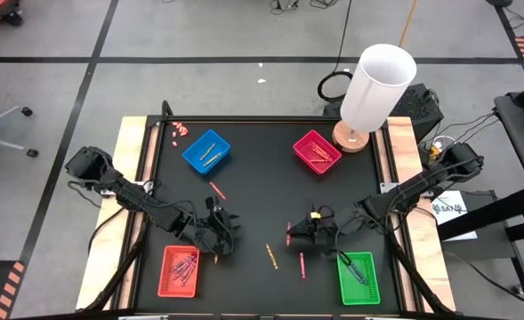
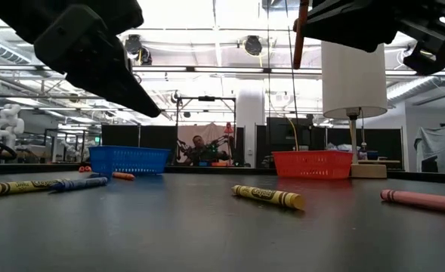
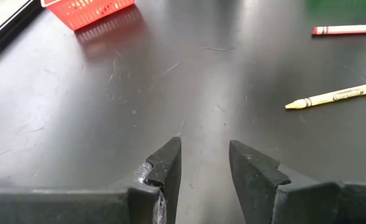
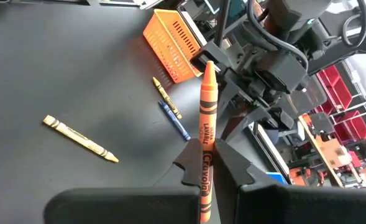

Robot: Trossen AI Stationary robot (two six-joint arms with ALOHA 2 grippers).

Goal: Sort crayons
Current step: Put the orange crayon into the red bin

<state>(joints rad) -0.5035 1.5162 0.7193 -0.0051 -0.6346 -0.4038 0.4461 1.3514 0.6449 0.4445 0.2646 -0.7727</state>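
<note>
Two matte black jointed arms (image 1: 124,191) with looped black cables along their links, each ending in wedge-shaped black fingers (image 3: 167,165).

Surface (image 3: 108,93): black, smooth, semi-gloss; fine scratches and soft reflections noted. Red tray (image 3: 89,11): lattice plastic. Orange crayon (image 4: 206,134): printed paper wrapper, waxy tip. Left gripper (image 3: 204,165): fingers of matt dark plastic. Table border (image 1: 130,178): pale bare wood.
</note>
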